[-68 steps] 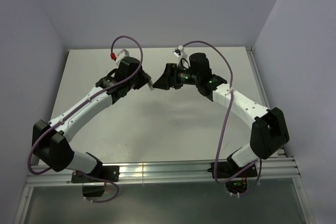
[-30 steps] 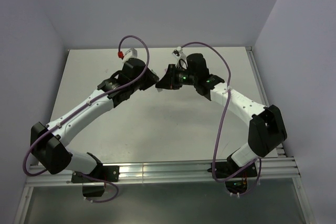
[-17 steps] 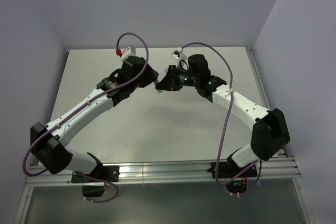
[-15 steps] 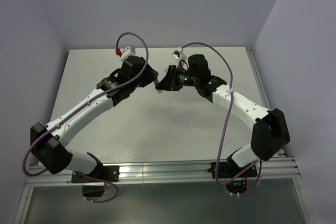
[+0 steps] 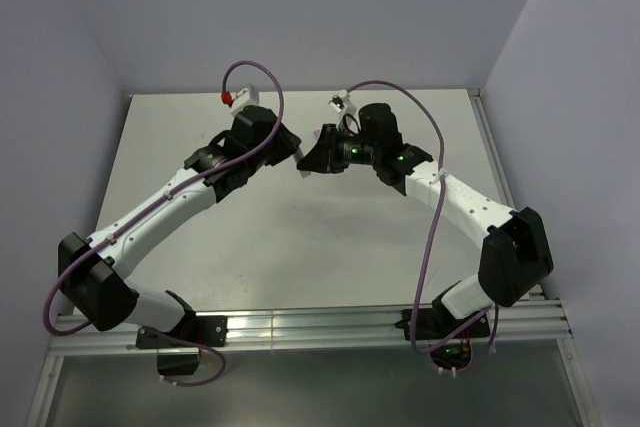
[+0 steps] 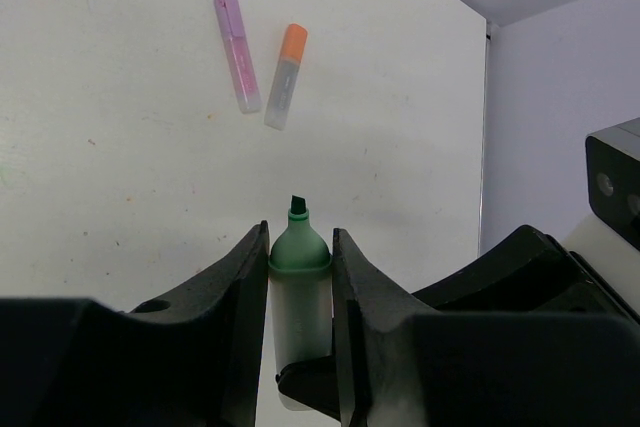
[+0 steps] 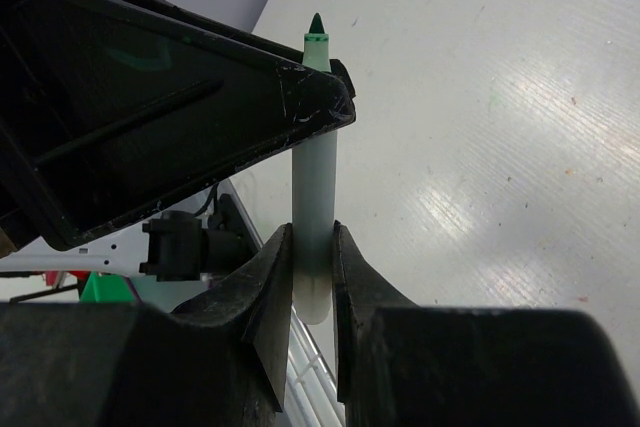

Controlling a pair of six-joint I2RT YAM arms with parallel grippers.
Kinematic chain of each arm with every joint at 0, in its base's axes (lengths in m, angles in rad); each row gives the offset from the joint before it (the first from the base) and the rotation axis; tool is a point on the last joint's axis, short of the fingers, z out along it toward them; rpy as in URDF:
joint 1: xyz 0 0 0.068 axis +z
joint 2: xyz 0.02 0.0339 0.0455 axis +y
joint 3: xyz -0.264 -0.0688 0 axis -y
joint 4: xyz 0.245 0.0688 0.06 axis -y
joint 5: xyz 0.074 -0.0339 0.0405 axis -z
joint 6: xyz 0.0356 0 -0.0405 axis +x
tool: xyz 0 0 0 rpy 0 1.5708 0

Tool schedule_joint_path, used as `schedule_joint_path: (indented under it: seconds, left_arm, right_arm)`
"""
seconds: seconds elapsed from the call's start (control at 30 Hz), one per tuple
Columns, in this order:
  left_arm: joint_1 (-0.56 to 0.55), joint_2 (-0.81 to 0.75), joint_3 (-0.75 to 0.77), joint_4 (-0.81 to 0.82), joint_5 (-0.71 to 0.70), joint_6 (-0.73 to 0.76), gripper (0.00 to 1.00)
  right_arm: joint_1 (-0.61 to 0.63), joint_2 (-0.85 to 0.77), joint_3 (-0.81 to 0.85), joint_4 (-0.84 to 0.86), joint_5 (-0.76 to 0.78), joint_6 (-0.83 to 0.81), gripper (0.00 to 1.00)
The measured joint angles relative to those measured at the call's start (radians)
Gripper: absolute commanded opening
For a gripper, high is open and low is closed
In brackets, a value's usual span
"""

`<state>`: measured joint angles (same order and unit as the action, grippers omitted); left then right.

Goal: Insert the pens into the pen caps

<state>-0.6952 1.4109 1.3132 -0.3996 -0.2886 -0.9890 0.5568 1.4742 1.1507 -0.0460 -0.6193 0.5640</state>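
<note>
Green pen (image 6: 300,287) sits between both pairs of jaws.

Sheeny table (image 7: 500,147); pen (image 6: 300,292) seemingly frosted plastic.

**Twin white-and-black arms trailing purple cables**

The left arm (image 5: 160,202) and right arm (image 5: 465,202) share one build: slim white link shells between bulky black joint housings (image 5: 92,292), on black bases (image 5: 185,332) at the bottom of the top view. A purple cable (image 5: 432,247) loops along each arm, and the left one ends at a red plug (image 5: 227,99) in the upper centre. What look like small green lights (image 5: 400,157) glow on the right arm's black wrist. The left gripper (image 6: 300,235) and right gripper (image 7: 312,232) have matte black, tapered fingers (image 6: 250,287), faintly scratched in the right wrist view.
</note>
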Motion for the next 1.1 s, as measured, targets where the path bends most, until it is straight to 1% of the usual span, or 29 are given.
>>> schedule_joint_path:
  seconds: [0.1,0.2,0.73,0.8,0.93,1.1]
  left_arm:
    - [0.0,0.0,0.0,0.001,0.002,0.0,0.0]
    - [0.0,0.0,0.0,0.002,0.003,0.0,0.0]
    - [0.0,0.0,0.0,0.002,0.004,0.0,0.01]
    - [0.0,0.0,0.0,0.002,0.004,0.0,0.0]
    - [0.0,0.0,0.0,0.001,0.003,0.001,0.0]
    - [-0.002,0.0,0.0,0.001,0.003,0.001,0.0]
  right_arm:
    - [0.0,0.0,0.0,0.0,0.0,0.0,0.11]
    - [0.0,0.0,0.0,0.0,0.001,0.0,0.14]
    - [0.0,0.009,0.002,0.002,-0.003,0.0,0.21]
    - [0.0,0.011,0.003,0.003,-0.005,0.0,0.25]
    - [0.0,0.018,0.005,0.006,-0.01,0.002,0.29]
    - [0.0,0.023,0.008,0.005,-0.014,0.001,0.3]
